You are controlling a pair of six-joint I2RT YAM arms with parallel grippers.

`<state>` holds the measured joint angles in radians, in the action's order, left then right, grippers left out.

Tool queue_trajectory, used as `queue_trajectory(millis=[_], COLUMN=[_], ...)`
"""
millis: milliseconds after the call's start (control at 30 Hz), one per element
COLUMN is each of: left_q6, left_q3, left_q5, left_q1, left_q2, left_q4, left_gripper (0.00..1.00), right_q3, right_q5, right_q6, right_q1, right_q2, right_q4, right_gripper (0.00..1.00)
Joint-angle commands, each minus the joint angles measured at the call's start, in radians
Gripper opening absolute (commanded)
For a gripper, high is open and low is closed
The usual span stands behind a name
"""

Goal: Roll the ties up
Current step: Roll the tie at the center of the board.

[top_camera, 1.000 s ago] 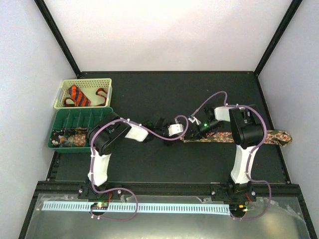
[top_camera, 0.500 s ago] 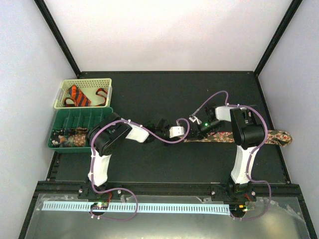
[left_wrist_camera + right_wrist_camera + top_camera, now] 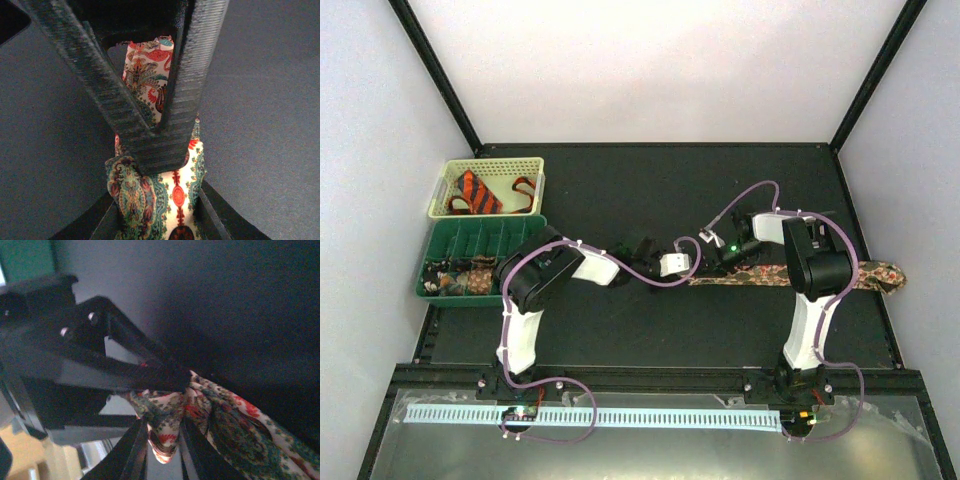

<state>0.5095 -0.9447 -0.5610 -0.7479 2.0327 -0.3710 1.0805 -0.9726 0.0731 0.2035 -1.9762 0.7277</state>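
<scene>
At table (image 3: 620,190) ctr, L claw (image 3: 156,150) pinches speckled tie (image 3: 177,192) end

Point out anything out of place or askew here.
The long paisley fabric necktie lies stretched across the black table, but its wide end pokes out past the table's right edge instead of resting on the surface. Nothing else stands out.

Two robot arms are being shown, a left arm (image 3: 525,330) and a right arm (image 3: 805,330), two bins are being counted, one cream basket (image 3: 490,163) and one green divided tray (image 3: 490,240), and several ties are being made out, among them one paisley tie (image 3: 880,272) and one orange striped tie (image 3: 475,190).
</scene>
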Motion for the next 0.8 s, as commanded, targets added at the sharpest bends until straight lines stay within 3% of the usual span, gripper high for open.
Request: queue_trajectory(millis=[0,67,267,533,767], left_q6=[0.003,-0.006,-0.022,-0.065,-0.086], left_q3=[-0.005,-0.005,0.025,0.046,-0.02], left_q5=[0.028,0.032,0.037,-0.021,0.0], left_q1=[-0.007,-0.007,0.008,0.012,-0.015], left_q2=[0.036,0.034,0.004,-0.041,0.044], left_q4=[0.133,0.138,0.123,0.008,-0.052], left_gripper=[0.34,0.35,0.4,0.73,0.81], right_q3=[0.016,0.02,0.013,-0.01,-0.013], right_q5=[-0.029,-0.018,0.071,0.138,0.16], right_q6=[0.006,0.017,0.057,0.059,0.053], right_q1=[0.005,0.004,-0.021,-0.021,-0.031], right_q2=[-0.006,-0.003,-0.017,-0.056,-0.055], right_q4=[-0.021,-0.009,0.033,0.023,0.023], right_gripper=[0.11,0.02,0.02,0.02,0.02])
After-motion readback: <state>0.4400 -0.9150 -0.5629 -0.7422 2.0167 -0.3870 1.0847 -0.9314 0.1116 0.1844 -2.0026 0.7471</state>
